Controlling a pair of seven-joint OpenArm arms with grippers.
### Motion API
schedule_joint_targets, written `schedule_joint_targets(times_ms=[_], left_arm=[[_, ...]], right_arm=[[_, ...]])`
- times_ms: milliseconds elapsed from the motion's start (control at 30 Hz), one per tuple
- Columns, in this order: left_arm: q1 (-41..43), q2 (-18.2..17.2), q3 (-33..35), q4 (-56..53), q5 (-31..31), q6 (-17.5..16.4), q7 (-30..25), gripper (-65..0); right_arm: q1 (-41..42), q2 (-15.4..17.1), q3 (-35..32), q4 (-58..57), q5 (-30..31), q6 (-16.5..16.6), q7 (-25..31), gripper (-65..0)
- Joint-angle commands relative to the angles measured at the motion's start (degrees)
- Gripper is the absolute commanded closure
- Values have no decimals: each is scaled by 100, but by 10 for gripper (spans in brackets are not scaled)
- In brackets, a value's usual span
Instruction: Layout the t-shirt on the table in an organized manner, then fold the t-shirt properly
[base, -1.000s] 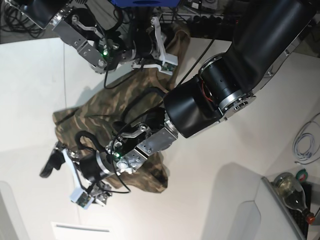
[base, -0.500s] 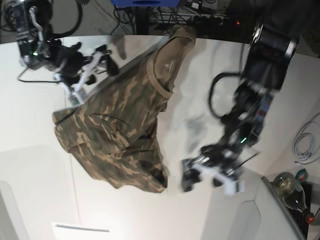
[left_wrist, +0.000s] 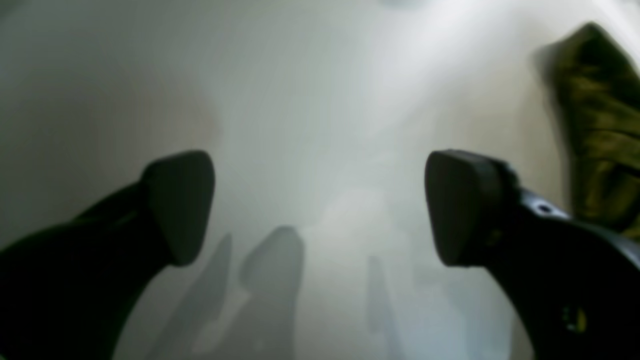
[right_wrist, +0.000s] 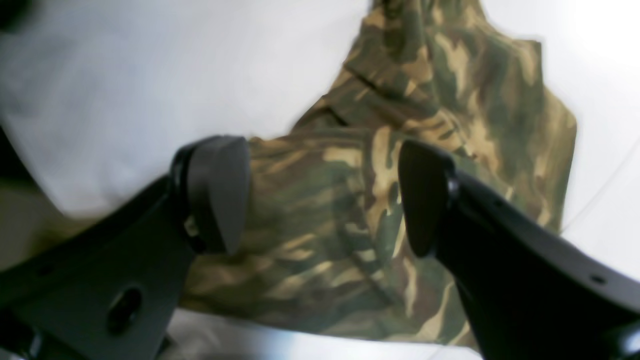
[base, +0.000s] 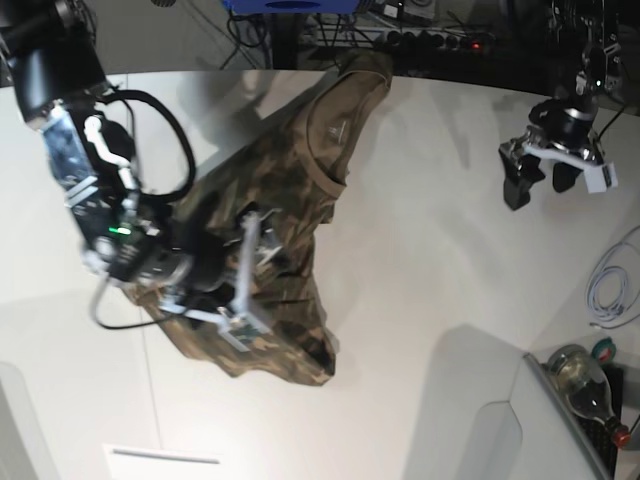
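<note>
The t-shirt (base: 285, 190) is observed spread beneath the right gripper (base: 262, 275), held wide and empty, whereas the left gripper (base: 540, 180) is hanging low, well apart, likewise parted, gripping nothing.

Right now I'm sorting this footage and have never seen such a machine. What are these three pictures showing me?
It is a robot with two arms, each ending in a two-fingered gripper. One picture looks down from above on a white table with a crumpled camouflage t-shirt. The other two come from cameras on the wrists, looking out between the dark fingers. The right gripper hangs over the shirt, jaws apart, cloth showing between them but not pinched. The left gripper hangs over bare table, away from the shirt, jaws wide and empty. Nothing is held. A bottle and a white cable lie off to the side.
</note>
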Motion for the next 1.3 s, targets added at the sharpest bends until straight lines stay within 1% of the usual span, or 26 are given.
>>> schedule_joint_targets(times_ms=[0, 100, 133, 167, 200, 267, 333, 433, 467, 567, 633, 700, 733, 767, 800, 933, 1000, 1033, 1067, 1100, 1167, 1267], left_arm=[[105, 31, -213, 88, -26, -104, -97, -558], [211, 269, -600, 88, -17, -341, -80, -443], [263, 312, -688, 79, -17, -429, -80, -413], [307, 348, -741, 79, -17, -482, -80, -390], [334, 356, -785, 79, -17, -526, -80, -369], [342, 356, -802, 35, -17, -570, -80, -344], [342, 356, -802, 26, -17, -570, -80, -336], [386, 356, -802, 26, -17, -570, -80, -336], [378, 356, -802, 26, -17, -570, -80, -336], [369, 356, -767, 26, -17, -570, -80, -336], [360, 356, -750, 26, -17, -570, -80, -336], [360, 356, -741, 26, -17, -570, -80, -336], [360, 356, -741, 26, -17, -570, -80, -336], [351, 356, -741, 26, -17, -570, -80, -336], [351, 356, -741, 26, -17, -570, -80, -336], [351, 356, -741, 26, -17, -570, -80, -336], [351, 356, -741, 26, -17, -570, -80, -336], [351, 356, -741, 26, -17, -570, -80, -336], [351, 356, -741, 26, -17, -570, -80, -336], [351, 356, -741, 26, -17, -570, -80, -336], [351, 356, -741, 26, -17, -570, -80, -336], [351, 365, -723, 26, -17, -570, -80, -336]], right_arm=[[261, -124, -206, -85, -144, 15, 120, -434], [675, -475, -830, -867, -1032, 15, 111, -434], [789, -598, -997, -1122, -1357, 24, 111, -437], [850, -686, -1129, -1289, -1630, 41, 111, -452], [894, -774, -1252, -1430, -1903, 50, 111, -482], [903, -853, -1419, -1518, -2193, 50, 111, -519], [903, -853, -1498, -1518, -2263, 59, 85, -524], [930, -836, -1516, -1597, -2281, 85, -144, -527], [991, -836, -1516, -1667, -2281, 191, -197, -527], [1061, -836, -1481, -2063, -2298, 718, -223, -524], [1132, -827, -1472, -2309, -2298, 850, -214, -522], [1132, -827, -1472, -2406, -2298, 868, -205, -515], [1132, -827, -1472, -2406, -2298, 868, -205, -489], [1123, -827, -1472, -2406, -2298, 868, -205, -437], [1114, -827, -1472, -2406, -2298, 868, -205, -368], [1017, -827, -1463, -2168, -2289, 903, -240, 0], [859, -809, -1463, -1773, -2298, 903, -240, -3], [789, -765, -1463, -1544, -2298, 903, -276, -21], [727, -704, -1463, -1325, -2298, 903, -381, -17], [666, -677, -1463, -1096, -2298, 903, -513, -5], [543, -651, -1437, -683, -2298, 903, -759, 0], [182, -510, -953, -120, -2272, 903, -891, 0]])
